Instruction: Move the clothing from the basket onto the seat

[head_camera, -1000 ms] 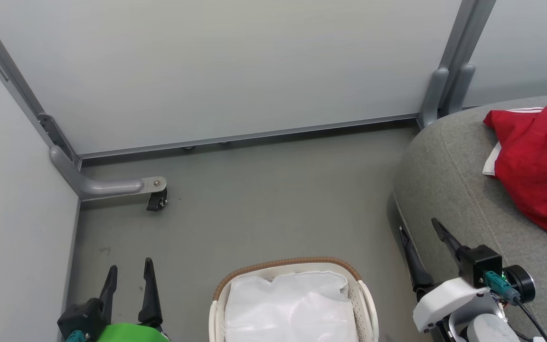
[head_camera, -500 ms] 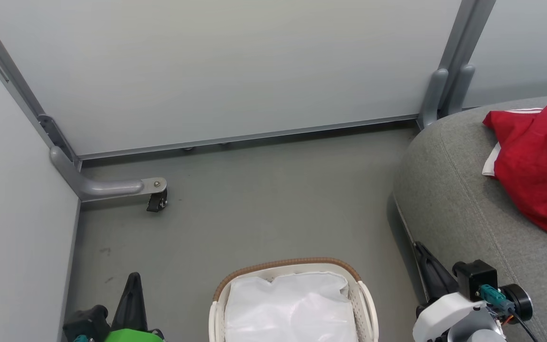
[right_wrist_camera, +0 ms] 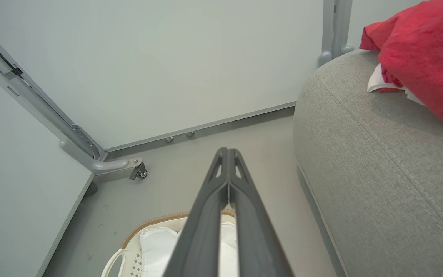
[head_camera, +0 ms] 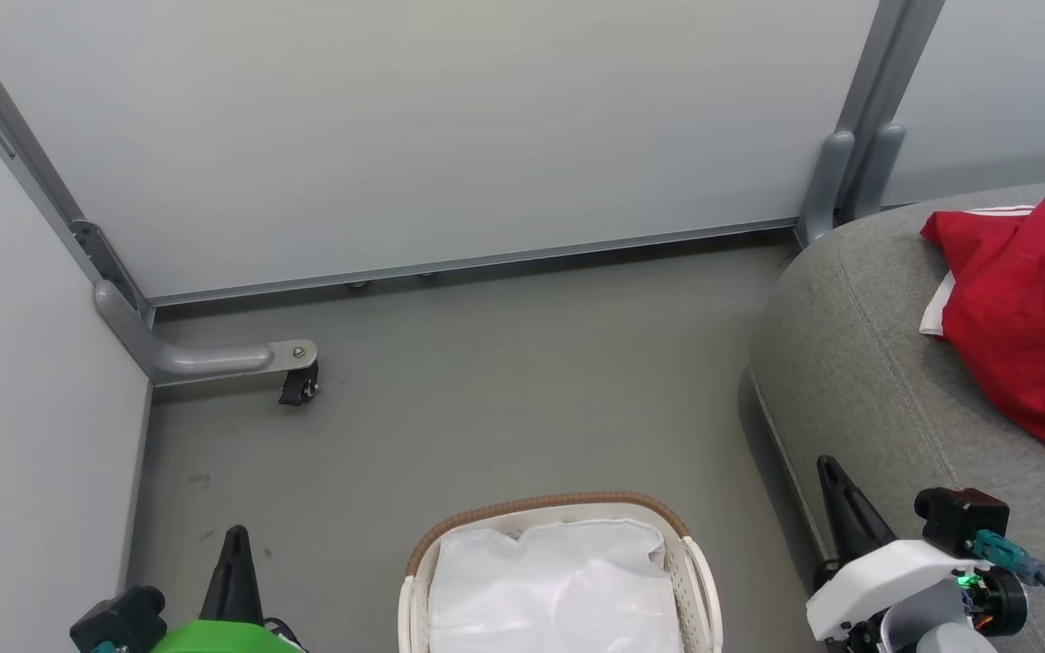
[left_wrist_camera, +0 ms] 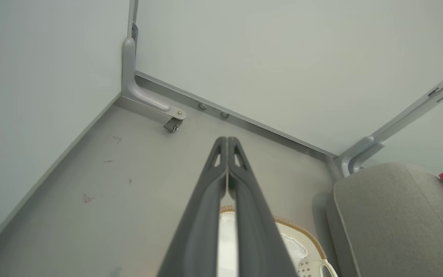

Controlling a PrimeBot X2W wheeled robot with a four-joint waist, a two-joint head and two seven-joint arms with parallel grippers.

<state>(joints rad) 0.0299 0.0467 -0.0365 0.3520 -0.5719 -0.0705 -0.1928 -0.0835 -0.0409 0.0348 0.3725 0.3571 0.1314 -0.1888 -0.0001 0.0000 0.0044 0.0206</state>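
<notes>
Low in the head view, on the plain grey floor point(head_camera: 486, 381): a small oval white plastic basket point(head_camera: 550, 503) with tiny holes, a brown woven rim and white side handles. Inside it, a crumpled white lining cloth point(head_camera: 559, 589).

Over on the right, a big grey woven-fabric seat point(head_camera: 867, 363) with round edges and a stitched seam. On top of that seat, far to the right and well apart from the basket: the soft red clothing point(head_camera: 1021, 317), all in a heap, with a bit of white sleeve poking out at its left edge and thin white stripes at the top.

At the lower left, the left gripper point(head_camera: 234, 535), with a bright green cover behind it. Two long dark fingers pressed tight together, clenched on nothing, just beside the basket's left side.

At the lower right, the right gripper point(head_camera: 826, 467), on a white wrist. Dark fingers squeezed tight together too, with nothing between them. Pointing up between the basket and the rounded side of the seat.

At the back, pale grey wall panels point(head_camera: 441, 136) in grey metal frames. At the left, a bent grey metal foot with a small black wheel point(head_camera: 300, 385), down on the floor.
</notes>
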